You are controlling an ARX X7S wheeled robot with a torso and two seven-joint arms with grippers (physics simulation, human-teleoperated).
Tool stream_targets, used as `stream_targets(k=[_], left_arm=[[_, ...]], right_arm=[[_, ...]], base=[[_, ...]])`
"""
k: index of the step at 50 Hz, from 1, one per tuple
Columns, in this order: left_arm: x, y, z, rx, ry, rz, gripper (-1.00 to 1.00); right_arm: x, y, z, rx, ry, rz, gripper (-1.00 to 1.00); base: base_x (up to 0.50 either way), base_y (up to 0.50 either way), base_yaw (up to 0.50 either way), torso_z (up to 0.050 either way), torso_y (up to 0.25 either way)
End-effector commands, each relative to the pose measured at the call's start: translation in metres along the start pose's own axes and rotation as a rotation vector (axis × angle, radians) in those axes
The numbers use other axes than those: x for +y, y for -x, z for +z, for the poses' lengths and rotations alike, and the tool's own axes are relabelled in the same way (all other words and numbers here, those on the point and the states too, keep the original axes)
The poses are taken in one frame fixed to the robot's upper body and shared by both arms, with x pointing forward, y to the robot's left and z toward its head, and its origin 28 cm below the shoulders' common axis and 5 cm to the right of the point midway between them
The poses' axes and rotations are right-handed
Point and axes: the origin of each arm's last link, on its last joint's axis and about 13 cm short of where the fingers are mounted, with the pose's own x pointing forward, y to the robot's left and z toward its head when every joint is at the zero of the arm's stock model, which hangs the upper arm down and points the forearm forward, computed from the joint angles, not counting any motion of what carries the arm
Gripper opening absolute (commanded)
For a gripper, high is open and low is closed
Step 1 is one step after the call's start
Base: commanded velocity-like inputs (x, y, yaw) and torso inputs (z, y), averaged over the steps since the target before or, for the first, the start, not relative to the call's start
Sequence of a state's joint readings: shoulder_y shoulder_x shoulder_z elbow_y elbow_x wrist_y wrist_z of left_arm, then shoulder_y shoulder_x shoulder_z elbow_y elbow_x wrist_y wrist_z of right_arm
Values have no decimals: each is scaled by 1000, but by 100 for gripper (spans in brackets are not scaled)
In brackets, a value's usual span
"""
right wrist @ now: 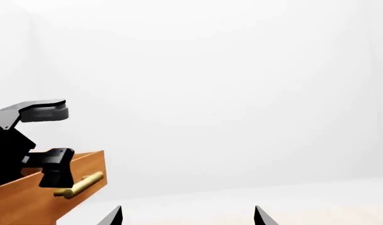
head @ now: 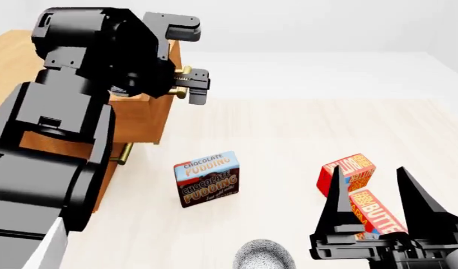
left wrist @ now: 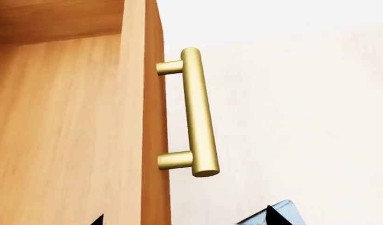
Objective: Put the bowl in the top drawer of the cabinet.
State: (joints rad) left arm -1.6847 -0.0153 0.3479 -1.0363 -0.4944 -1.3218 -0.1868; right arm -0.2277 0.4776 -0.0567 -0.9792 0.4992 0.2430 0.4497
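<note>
1. Speckled white bowl (head: 264,256) on floor, just left of right gripper (head: 386,196); jaws spread, empty.
2. Left gripper (head: 186,56) jaws released, straddling top drawer (head: 143,117) brass bar handle (left wrist: 198,112).
3. Glossy pudding box (head: 207,178) stands beyond bowl.

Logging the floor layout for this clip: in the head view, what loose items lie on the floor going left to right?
Chocolate pudding box → speckled bowl at the bottom edge → red butter box, partly behind the right end effector.
</note>
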Motion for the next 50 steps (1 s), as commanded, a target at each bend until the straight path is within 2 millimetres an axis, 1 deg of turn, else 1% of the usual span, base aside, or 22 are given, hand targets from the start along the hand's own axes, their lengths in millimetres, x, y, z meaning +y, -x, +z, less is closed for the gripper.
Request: stream_targets(k=[1, 5, 13, 32, 35, 41, 44, 50], left_arm=[[-25, 12, 2, -33, 4, -128, 100], [-35, 16, 2, -38, 8, -175, 100], [-46, 20, -1, -42, -14, -203, 100], [-49, 25, -1, -67, 17, -231, 100], [-49, 25, -2, -103, -4, -170, 100], [-44, 24, -2, -240, -70, 18, 100], [-42, 28, 0, -376, -70, 80, 100], [-36, 37, 0, -555, -72, 219, 100]], right_arm=[[-1, 2, 2, -4, 1, 2, 100], [-1, 2, 2, -6, -1, 1, 100], [-2, 4, 3, -9, -4, 1, 100], [-3, 6, 4, -12, -5, 0, 100], [-3, 6, 4, -11, -5, 1, 100], [-2, 5, 4, -11, -5, 3, 100], [-1, 5, 5, -13, -2, 7, 100], [0, 4, 7, -12, 4, 10, 100]], base=[[0, 0, 0, 0, 0], [0, 0, 0, 0, 0], [0, 0, 0, 0, 1], [0, 0, 0, 0, 1], [0, 0, 0, 0, 0], [0, 0, 0, 0, 2], [0, 0, 0, 0, 0], [0, 0, 0, 0, 0]])
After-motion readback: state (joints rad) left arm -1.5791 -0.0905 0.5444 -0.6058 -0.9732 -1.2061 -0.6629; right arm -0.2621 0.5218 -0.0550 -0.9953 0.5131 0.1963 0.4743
